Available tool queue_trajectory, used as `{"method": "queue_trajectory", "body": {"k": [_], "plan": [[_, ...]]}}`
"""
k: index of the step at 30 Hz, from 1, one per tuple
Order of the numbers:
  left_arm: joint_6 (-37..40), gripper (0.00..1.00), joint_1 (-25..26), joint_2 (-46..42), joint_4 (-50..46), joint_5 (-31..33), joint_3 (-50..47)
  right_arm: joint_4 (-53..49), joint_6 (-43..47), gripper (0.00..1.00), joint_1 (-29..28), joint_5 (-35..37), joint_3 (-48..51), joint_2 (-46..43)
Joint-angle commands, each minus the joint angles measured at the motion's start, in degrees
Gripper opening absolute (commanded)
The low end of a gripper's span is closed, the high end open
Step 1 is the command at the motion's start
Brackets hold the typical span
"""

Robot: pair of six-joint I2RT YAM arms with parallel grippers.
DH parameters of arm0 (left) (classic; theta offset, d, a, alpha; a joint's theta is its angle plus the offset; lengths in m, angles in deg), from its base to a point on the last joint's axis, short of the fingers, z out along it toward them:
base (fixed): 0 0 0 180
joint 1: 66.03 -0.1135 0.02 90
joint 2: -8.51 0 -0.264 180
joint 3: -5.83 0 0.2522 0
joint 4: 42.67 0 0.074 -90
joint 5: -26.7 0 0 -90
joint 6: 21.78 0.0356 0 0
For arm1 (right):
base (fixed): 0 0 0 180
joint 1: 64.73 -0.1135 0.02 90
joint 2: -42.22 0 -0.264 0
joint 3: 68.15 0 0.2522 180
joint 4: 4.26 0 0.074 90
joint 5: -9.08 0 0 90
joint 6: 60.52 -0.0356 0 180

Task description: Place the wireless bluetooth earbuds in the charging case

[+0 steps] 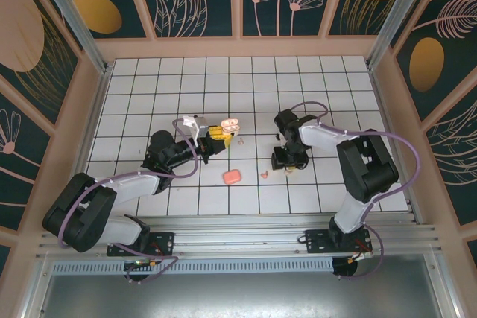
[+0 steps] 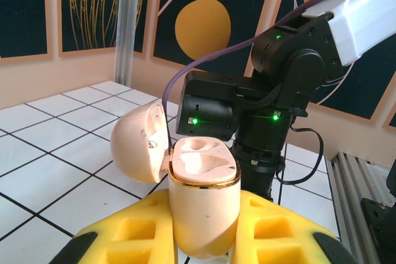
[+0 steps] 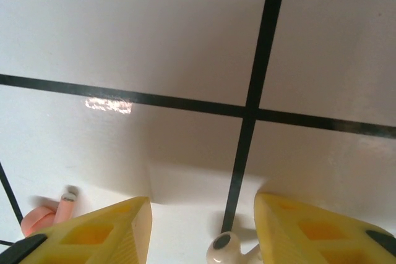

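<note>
Pale pink plastic with a thin gold rim: that is the charging case (image 2: 204, 205) we see pinched between the yellow foam fingers (image 2: 130, 239) of the left gripper (image 2: 204, 230). The fingers press on its lower body from both sides. The case stands upright in the grip, and its lid (image 2: 139, 143) is swung open to the left on its hinge, so the moulded wells of the base face up. From the top camera we find the left gripper (image 1: 216, 134) holding the case (image 1: 229, 126) over the middle of the table (image 1: 335, 80), a little toward the left edge. Beyond the case, in the left wrist view, stands the black and white right arm (image 2: 291, 60).

The right gripper (image 1: 287, 160) points down at the tiles right of the table's middle, toward the near edge. In its wrist view the right gripper (image 3: 201, 214) has its fingers (image 3: 111, 233) spread apart and holds nothing. A whitish earbud (image 3: 226, 248) lies on the tile low between them, beside the right finger; whether it touches, we cannot tell. A coral earbud (image 3: 46, 214) lies just outside the left finger. From above, that coral earbud (image 1: 263, 174) sits just left of the right gripper. A closed coral case (image 1: 232, 176) lies further left, near the middle of the near edge.
</note>
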Motion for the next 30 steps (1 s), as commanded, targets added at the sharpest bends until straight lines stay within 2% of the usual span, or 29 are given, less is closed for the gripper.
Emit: {"method": "queue_trajectory", "body": {"k": [1, 18, 25, 30], "plan": [[1.27, 0.13, 0.36, -0.85, 0.62, -0.38, 0.05, -5.65, -1.69, 0.48, 0.42, 1.61, 2.59, -1.64], [1.01, 0.13, 0.34, -0.55, 1.09, -0.75, 0.03, -3.16, -5.86, 0.47, -2.14, -7.29, 5.33, -6.22], [1.33, 0.13, 0.32, -0.89, 0.67, -0.85, -0.01, -11.18, -5.90, 0.50, -2.01, 0.77, -1.51, -6.11], [1.16, 0.13, 0.33, -1.15, 0.82, -0.75, -0.11, -13.13, -4.48, 0.51, -1.63, 2.84, -5.22, -4.22]]}}
